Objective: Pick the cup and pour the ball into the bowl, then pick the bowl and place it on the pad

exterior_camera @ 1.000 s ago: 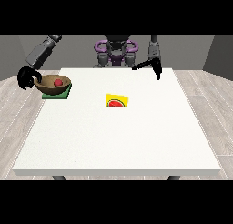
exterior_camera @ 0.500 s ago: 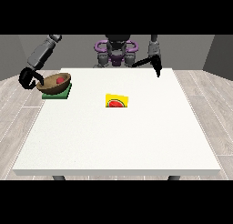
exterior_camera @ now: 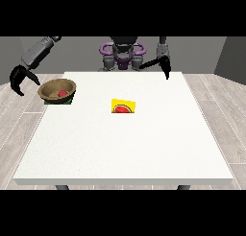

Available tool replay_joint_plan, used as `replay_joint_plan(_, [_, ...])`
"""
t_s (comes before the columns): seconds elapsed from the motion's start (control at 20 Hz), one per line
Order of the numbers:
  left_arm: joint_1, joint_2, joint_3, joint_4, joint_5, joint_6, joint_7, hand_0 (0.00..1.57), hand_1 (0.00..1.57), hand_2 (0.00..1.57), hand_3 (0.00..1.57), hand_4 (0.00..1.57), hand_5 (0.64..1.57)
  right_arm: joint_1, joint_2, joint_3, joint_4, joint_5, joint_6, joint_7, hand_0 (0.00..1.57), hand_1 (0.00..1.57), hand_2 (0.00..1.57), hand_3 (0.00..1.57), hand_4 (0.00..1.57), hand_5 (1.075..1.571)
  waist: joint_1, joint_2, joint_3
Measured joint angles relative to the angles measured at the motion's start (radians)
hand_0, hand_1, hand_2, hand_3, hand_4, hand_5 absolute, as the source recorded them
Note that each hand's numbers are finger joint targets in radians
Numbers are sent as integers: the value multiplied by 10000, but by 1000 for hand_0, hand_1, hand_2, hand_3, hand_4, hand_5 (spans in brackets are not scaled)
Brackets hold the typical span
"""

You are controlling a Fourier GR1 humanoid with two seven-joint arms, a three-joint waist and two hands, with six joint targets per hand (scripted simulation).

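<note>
- The black hand at the view's left (exterior_camera: 19, 79) is now hanging clear of the round brown wooden bowl (exterior_camera: 57, 90), off to the bowl's left and past the table edge; half a second ago it was right against the bowl's rim.
- Its fingers are spreading apart and curving downward, holding nothing.
- The bowl is sitting on the dark green square pad (exterior_camera: 68, 101), with the small red ball (exterior_camera: 62, 93) lying inside it.
- The bowl is resting close to the left rear corner of the large white table (exterior_camera: 125, 148), near the edge.
- To the right of the bowl, well apart, the yellow cup with a red and green watermelon print (exterior_camera: 123, 107) is lying on the table, with wide bare tabletop in front of it.
- The hand at the view's right (exterior_camera: 166, 67) is hanging far right of the bowl over the table's rear edge; whether its fingers are apart or together cannot be told.
- Only a thin strip of the pad's front edge is showing beneath the bowl.
</note>
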Motion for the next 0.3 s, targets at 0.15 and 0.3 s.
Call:
replay_joint_plan(0.15, [154,-36,-68,-193,24,-50,80,0,0,0,0,0,1569,-161,-253,-42,12,-32,213,202,0,0,256,213,0,1504,-55,-35,4])
replay_joint_plan(0.3, [371,-116,-80,-31,27,-24,77,0,0,0,0,0,1569,-316,-689,-125,-24,-154,718,620,0,0,189,288,0,1503,-159,-399,-2])
